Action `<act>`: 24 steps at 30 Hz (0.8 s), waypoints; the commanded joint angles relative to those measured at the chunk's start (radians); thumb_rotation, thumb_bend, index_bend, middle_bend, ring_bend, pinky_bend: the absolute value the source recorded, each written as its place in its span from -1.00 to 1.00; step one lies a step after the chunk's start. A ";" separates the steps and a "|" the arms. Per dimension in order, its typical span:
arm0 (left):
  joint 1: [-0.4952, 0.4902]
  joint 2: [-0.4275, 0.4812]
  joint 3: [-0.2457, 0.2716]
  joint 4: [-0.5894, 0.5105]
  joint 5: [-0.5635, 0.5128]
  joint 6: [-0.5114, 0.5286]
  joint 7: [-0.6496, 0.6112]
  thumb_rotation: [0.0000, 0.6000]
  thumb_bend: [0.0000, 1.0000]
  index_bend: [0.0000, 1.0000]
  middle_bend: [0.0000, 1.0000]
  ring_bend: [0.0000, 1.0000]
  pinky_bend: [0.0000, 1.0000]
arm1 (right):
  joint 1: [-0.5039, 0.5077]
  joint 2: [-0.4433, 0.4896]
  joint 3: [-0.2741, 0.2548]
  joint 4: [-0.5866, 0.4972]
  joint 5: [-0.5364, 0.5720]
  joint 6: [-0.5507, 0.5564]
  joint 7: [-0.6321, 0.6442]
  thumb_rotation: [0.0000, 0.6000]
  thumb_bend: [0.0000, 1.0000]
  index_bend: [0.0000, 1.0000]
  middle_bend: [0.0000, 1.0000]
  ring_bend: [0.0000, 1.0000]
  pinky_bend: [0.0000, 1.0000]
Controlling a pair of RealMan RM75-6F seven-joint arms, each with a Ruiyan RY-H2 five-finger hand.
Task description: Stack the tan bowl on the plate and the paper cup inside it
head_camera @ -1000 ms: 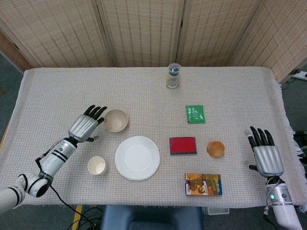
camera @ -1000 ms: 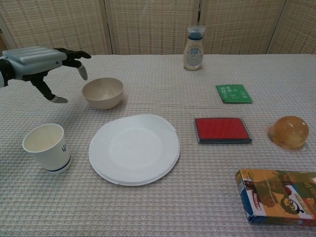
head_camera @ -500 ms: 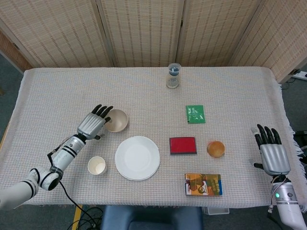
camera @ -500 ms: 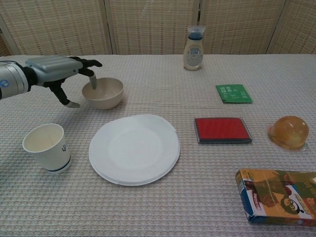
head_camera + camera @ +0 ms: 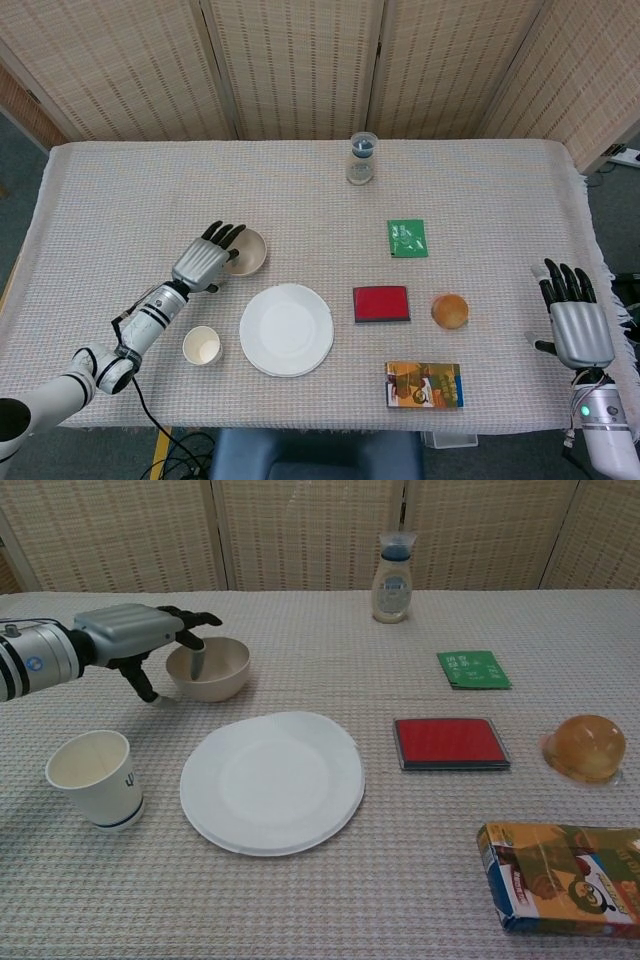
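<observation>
— Where was your left hand [image 5: 205,262] then?
— You had it over the near-left rim of the tan bowl [image 5: 212,670], fingers [image 5: 196,656] dipping inside and the thumb down outside the wall; whether it truly gripped the rim, I could not tell.
— And the bowl itself?
— It sat on the table [image 5: 300,190] left of the middle, just beyond the white plate [image 5: 287,329]. The paper cup [image 5: 94,778] stood upright toward the near-left corner, apart from the plate.
— Your right hand [image 5: 579,324]?
— It was raised above the table at the right edge, fingers spread, holding nothing, well apart from the orange ball [image 5: 450,310] and the red case [image 5: 381,303]
</observation>
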 commanded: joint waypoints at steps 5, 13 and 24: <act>-0.009 -0.057 0.015 0.093 0.022 0.042 -0.063 1.00 -0.49 0.11 -1.00 -1.00 -0.89 | 0.003 -0.004 0.002 0.002 0.009 -0.004 -0.009 1.00 -0.82 -0.85 -1.00 -1.00 -1.00; -0.031 -0.104 0.037 0.176 0.051 0.059 -0.153 1.00 -0.37 0.27 -1.00 -1.00 -0.89 | 0.008 -0.008 0.007 0.006 0.028 -0.013 -0.019 1.00 -0.82 -0.85 -1.00 -1.00 -1.00; -0.063 -0.136 0.047 0.231 0.069 0.077 -0.190 1.00 -0.28 0.36 -1.00 -1.00 -0.89 | 0.013 -0.008 0.012 0.011 0.043 -0.022 -0.019 1.00 -0.82 -0.85 -1.00 -1.00 -1.00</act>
